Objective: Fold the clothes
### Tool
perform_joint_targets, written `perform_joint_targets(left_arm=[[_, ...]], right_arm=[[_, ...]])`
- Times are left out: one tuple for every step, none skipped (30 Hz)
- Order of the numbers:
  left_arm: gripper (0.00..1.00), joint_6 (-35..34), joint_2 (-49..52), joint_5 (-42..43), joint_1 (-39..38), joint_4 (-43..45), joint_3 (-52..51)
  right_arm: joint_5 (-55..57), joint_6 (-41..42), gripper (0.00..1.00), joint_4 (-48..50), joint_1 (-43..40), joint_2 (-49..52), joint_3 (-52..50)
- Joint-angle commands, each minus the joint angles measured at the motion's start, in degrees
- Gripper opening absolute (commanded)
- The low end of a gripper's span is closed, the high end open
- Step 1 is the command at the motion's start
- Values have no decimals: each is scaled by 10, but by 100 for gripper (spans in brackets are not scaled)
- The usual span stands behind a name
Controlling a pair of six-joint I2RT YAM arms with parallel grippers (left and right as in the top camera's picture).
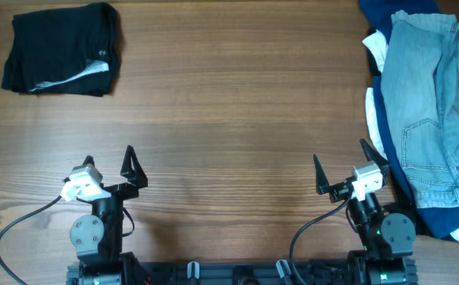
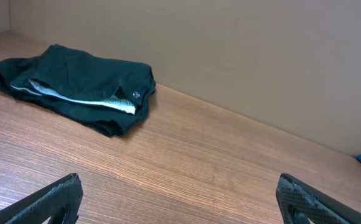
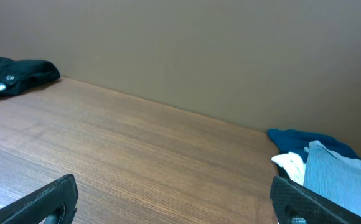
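Left gripper [image 1: 109,166]: both fingers are spread wide and nothing is held between them. In the left wrist view the two fingertips [image 2: 56,198] sit at opposite frame edges over bare table [image 2: 193,155]. Right gripper [image 1: 347,168]: it is spread equally wide and grips nothing. Its outer finger stands just beside the edge of the clothes pile, and whether it touches cannot be determined. Both grippers are at the near edge of the table, well apart from each other.

Item count is as follows. One pair of black shorts [image 1: 62,49] lies folded into a compact bundle at the far left corner, with a pale lining [image 1: 87,75] showing along its near edge and one button [image 1: 101,53] visible. The shorts are well apart from both grippers. One pair of light-blue jeans [image 1: 435,111] lies unfolded on top of the pile at the right edge of the table. Navy fabric [image 1: 388,12] lies beneath the jeans and projects at the far end, and the number of navy pieces cannot be determined. White fabric [image 1: 378,47] shows in two places along the left side of the pile.
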Motion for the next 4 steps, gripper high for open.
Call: perform_joint_targets(left_arm=[[100,-7,-6,5,1,-5,-1],[100,-7,-6,5,1,-5,-1],[100,-7,-6,5,1,-5,-1],[100,-7,-6,5,1,-5,-1]], right_arm=[[8,12,100,1,-2,-5,-2],[8,12,100,1,-2,-5,-2],[8,12,100,1,-2,-5,-2],[8,12,100,1,-2,-5,-2]])
